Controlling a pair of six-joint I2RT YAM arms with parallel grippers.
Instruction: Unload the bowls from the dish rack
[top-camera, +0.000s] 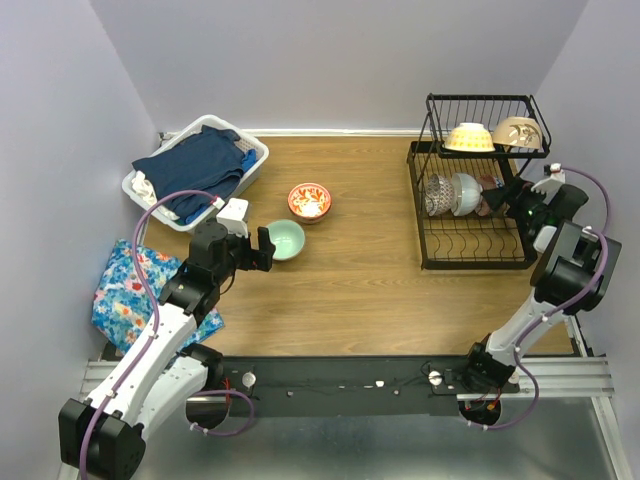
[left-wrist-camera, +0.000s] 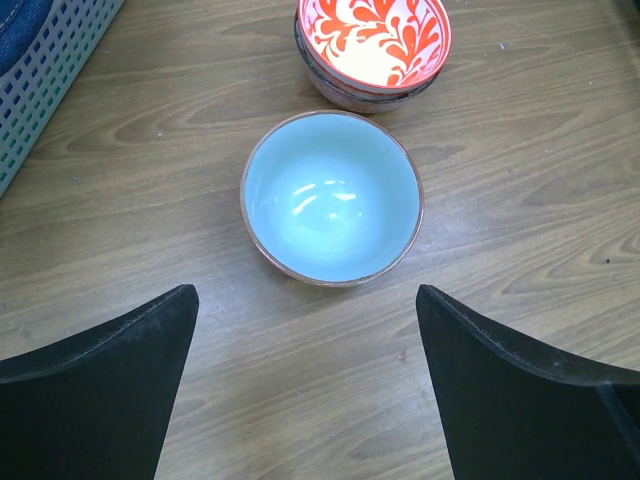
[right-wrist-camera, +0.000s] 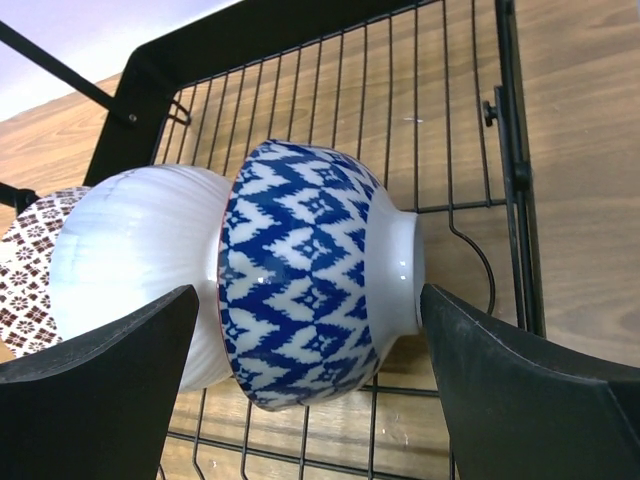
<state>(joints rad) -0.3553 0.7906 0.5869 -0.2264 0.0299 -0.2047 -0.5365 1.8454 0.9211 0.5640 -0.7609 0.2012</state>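
Left gripper (left-wrist-camera: 303, 296) and right gripper (right-wrist-camera: 307, 292) both stand spread wide, holding nothing. Below the right one lies the black dish rack (top-camera: 475, 264), with a blue-patterned bowl (right-wrist-camera: 310, 280) on its side just ahead, against a white ribbed bowl (right-wrist-camera: 130, 270). Just ahead of the left one sits a mint green bowl (left-wrist-camera: 330, 195), upright, with a red-orange floral bowl (left-wrist-camera: 375, 40) beyond.

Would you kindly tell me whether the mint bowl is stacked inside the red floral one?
No, the mint bowl sits by itself on the table, next to the red floral bowl.
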